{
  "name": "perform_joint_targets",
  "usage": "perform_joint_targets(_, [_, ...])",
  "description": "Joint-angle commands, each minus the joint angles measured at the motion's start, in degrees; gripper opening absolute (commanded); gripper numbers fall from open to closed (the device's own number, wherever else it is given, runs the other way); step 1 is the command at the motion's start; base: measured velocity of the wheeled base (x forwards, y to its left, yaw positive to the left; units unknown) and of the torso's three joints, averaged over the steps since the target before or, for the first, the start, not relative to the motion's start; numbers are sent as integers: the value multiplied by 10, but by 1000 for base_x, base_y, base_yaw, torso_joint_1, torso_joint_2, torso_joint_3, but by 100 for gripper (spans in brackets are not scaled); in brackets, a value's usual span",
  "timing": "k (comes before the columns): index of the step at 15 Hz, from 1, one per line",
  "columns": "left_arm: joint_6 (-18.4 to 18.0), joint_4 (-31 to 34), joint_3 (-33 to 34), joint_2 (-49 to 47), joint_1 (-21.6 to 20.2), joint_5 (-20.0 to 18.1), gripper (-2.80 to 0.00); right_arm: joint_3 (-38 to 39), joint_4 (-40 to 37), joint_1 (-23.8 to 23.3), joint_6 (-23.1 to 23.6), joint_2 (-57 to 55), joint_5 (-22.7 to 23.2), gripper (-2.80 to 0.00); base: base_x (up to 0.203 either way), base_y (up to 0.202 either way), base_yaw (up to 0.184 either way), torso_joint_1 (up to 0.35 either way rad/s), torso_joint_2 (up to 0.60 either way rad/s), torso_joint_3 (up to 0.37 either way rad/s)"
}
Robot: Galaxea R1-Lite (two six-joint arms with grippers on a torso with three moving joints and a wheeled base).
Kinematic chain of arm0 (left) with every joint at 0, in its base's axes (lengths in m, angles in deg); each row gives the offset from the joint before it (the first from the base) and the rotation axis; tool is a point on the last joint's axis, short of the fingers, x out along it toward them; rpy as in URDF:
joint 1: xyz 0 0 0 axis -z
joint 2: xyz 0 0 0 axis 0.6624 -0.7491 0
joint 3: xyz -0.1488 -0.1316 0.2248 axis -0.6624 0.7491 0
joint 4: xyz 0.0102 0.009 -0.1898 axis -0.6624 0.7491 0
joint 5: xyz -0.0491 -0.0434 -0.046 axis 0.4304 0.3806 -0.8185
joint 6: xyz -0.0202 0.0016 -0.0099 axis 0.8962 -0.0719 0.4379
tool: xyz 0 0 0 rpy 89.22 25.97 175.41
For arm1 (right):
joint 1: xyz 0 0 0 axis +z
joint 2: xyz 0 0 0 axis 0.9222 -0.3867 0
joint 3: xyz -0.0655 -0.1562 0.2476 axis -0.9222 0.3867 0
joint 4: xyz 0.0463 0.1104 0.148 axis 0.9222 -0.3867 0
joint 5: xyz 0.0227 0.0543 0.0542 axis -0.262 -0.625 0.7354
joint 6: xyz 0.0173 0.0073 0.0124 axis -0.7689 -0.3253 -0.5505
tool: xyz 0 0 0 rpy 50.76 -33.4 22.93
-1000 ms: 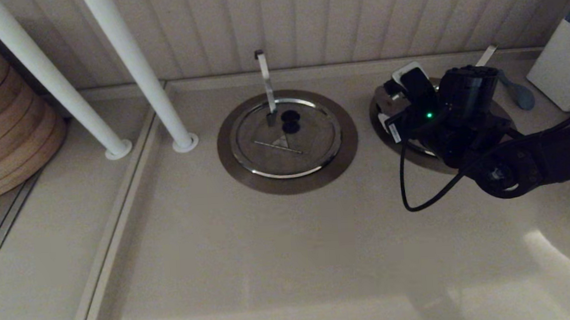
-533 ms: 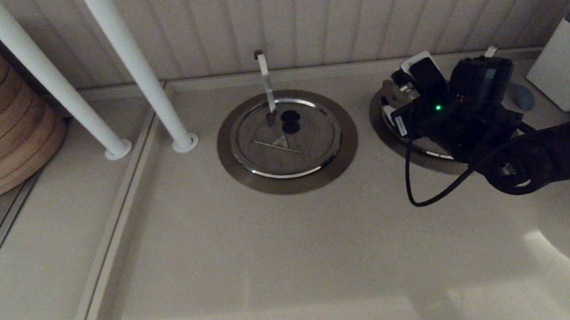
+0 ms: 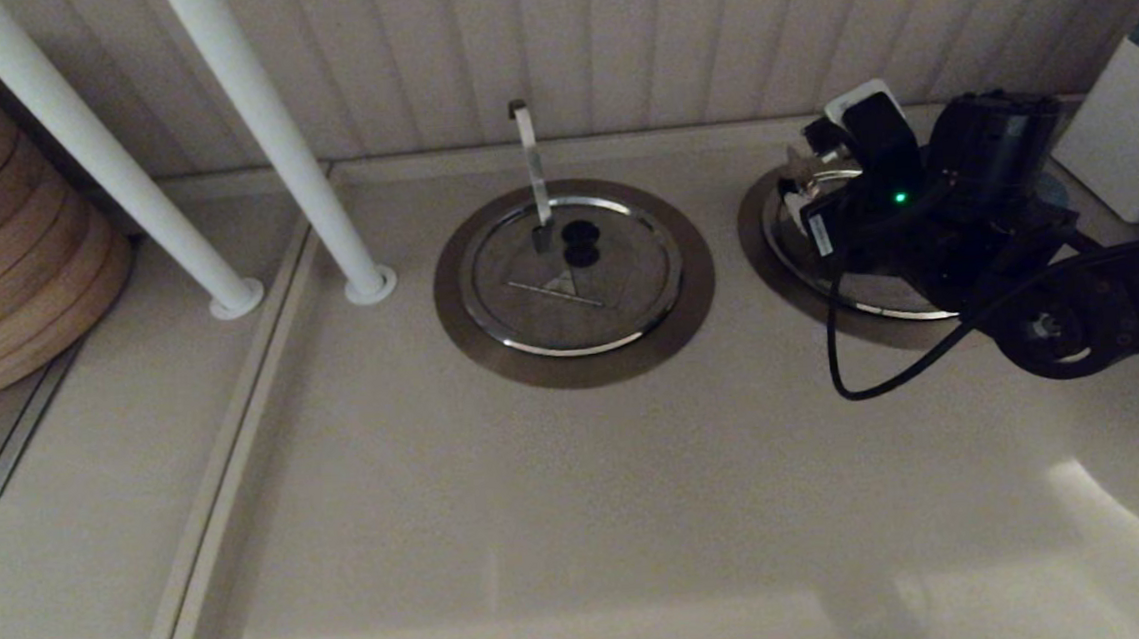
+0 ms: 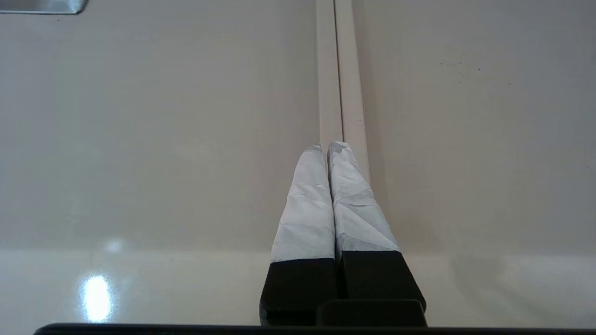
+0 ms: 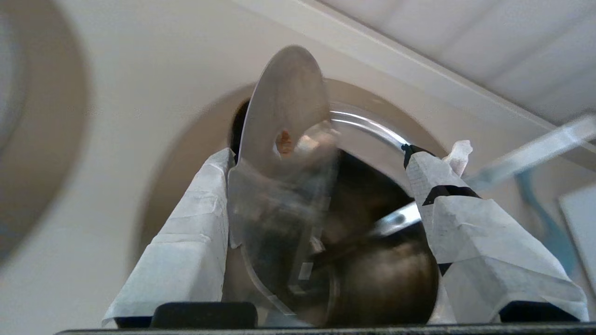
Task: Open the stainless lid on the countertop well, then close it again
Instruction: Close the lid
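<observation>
The pale surface point(image 3: 543, 512) fills most of the head view, and the well point(image 3: 752, 237) we care about is at the right edge of the frame. Only the left arc of its wide collar shows, because the right arm covers the rest. The lid's flap is raised and that well stands partly open, with a strip of its shiny rim showing below the arm. The wrist picture is smeared, though, so we cannot tell how far the flap is raised. The twin lid point(image 3: 571, 274) in the middle of the frame, with the upright handle, is not ours, and we leave it alone.

The right claw point(image 5: 316, 153) hangs over our lid with its fingers spread wide. The raised metal flap is between them, with the dark open well low in the wrist frame, and nothing is gripped.

To do this step well, we would:
- keep the raised flap between the two fingers;
- keep clear of the slanted handle point(image 5: 526, 153) at the right of the wrist view;
- push steadily on the flap, which looks smooth and likely to slip;
- guide the flap gently, since it could catch on the collar or scrape the handle.

The left claw point(image 4: 328, 146) sits parked over bare surface, its fingers pressed together.
</observation>
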Motion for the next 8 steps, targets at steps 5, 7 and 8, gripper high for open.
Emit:
perform_joint_targets(5, [0, 0, 0, 0, 0, 0, -280, 3, 2, -11, 3, 29, -1, 0, 0, 0, 0, 0, 0, 0])
perform_joint_targets(7, [0, 0, 0, 0, 0, 0, -280, 4, 1, -11, 3, 42, -1, 0, 0, 0, 0, 0, 0, 0])
perform_joint_targets(8, [0, 0, 0, 0, 0, 0, -280, 7, 1, -12, 3, 52, -1, 0, 0, 0, 0, 0, 0, 0])
